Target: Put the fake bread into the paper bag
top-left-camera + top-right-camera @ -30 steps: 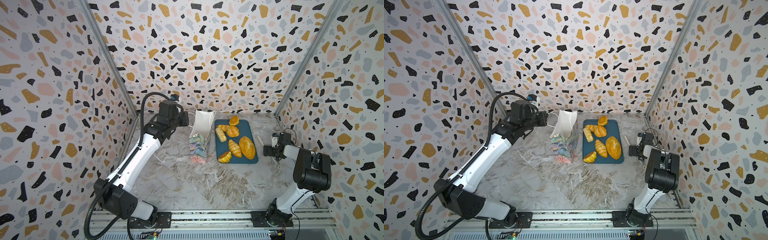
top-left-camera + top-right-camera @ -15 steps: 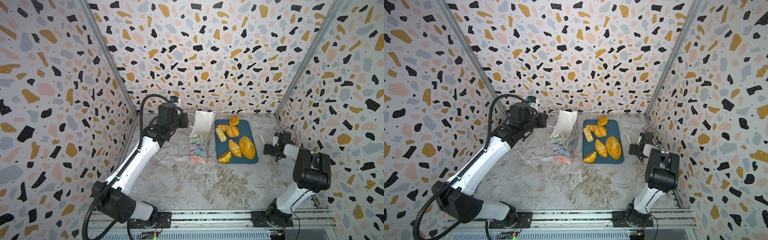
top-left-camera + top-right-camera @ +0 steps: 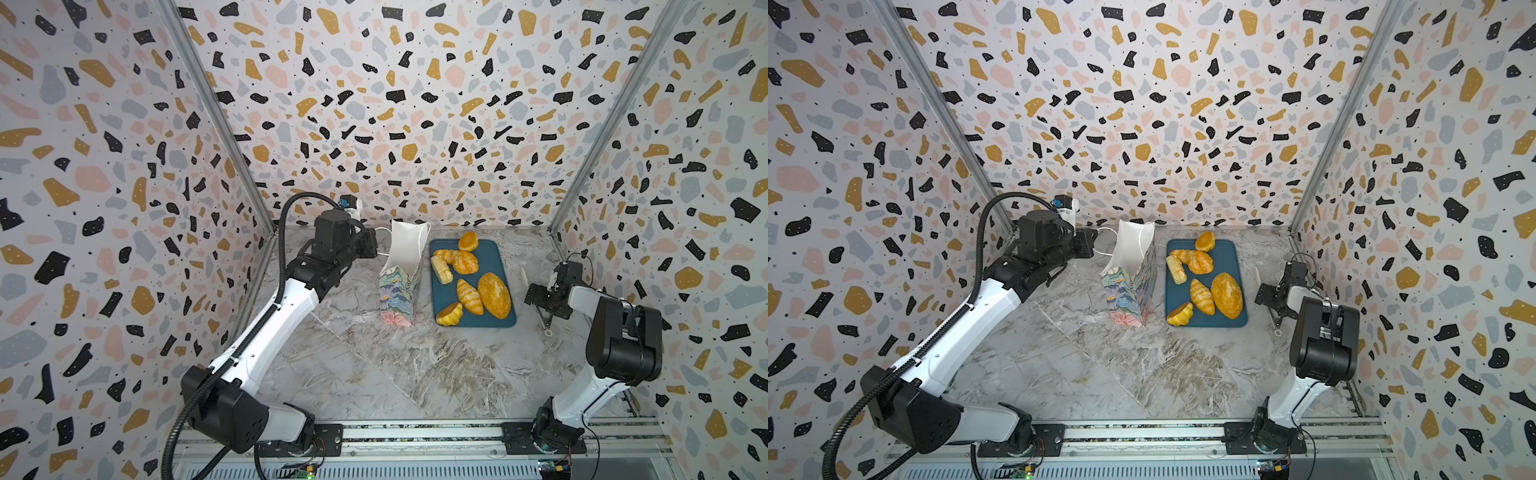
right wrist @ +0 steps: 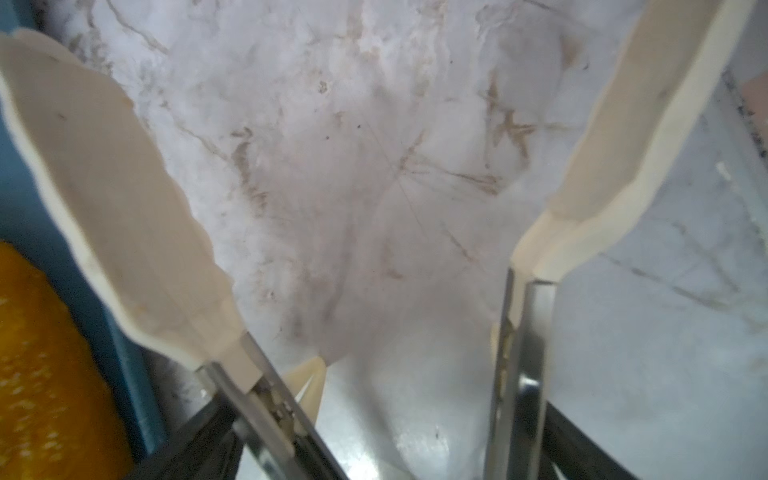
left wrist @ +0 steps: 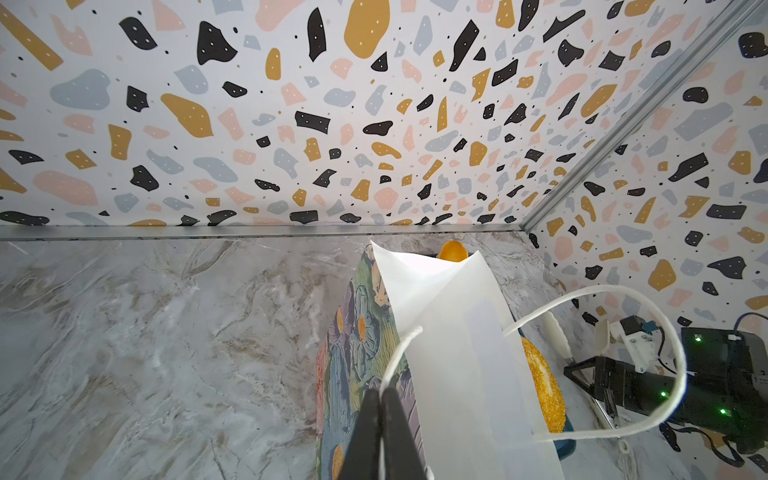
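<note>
**Left claw**: I read the jaws as pressed together on the white cord handle, which is drawn sideways off the bag's rim. The claw sits far left over the bench, level with the bag's top.

**Paper bag**: It stands upright just left of the tray, long axis vertical, mouth up, white lining showing. In the left wrist view the mouth looks pinched narrow, with one side fold creased inward. The second handle loops loose on the tray side. The bag stands between my left claw and the bread.

**Teal tray**: It lies flat with its long axis running far to near. It carries the fake bread, seven pieces:
- A round bun sits at the far edge.
- A small croissant lies crosswise.
- A second bun touches the small croissant.
- A pale ridged loaf lies along the left rim, its axis far to near.
- A striped croissant and an oval loaf lie side by side, both slanting far-left to near-right.
- A curled piece sits at the near left corner.

**Right claw**: The pale paddle tips are spread wide, with only bench between them. It sits low, just beside the tray's right rim near the oval loaf, tips aimed toward the far wall.
</note>
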Motion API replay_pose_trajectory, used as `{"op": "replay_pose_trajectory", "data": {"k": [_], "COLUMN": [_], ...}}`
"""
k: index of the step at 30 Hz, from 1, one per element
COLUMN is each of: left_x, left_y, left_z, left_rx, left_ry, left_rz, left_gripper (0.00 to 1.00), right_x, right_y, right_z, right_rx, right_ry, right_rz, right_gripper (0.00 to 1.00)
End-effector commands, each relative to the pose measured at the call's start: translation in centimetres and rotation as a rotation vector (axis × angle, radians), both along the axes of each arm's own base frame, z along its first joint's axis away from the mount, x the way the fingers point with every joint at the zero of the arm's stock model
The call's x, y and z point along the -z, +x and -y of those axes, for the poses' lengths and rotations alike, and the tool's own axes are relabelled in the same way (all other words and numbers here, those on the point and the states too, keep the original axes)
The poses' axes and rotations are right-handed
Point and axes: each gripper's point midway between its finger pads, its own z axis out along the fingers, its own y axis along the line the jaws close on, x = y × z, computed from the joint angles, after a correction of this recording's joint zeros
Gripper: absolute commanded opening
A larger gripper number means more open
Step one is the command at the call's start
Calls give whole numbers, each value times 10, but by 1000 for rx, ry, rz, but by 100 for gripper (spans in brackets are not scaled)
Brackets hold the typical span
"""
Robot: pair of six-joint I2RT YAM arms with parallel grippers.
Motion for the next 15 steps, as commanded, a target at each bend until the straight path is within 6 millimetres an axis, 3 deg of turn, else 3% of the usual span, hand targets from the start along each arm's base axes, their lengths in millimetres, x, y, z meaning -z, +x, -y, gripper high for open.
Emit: {"op": "replay_pose_trajectory", "data": {"k": [1,7,15], "left_x": [-12,-10,4], "left_y": [-1,-1,-4], "left_z": [0,-5,-8], "left_rx": [15,2,-7], "left_ry": [-1,21,31], "left_rz": [48,58,51], "left_gripper": [6,7,6], "right_x": [-29,-36,-28], "right_y": [0,-4,-6], "right_z": [-5,0,2], "right_rx": [-8,-77,-148], "right_ry": [-2,-157,-242], "right_rz": [55,10,-67], "right_gripper": [97,99,99]}}
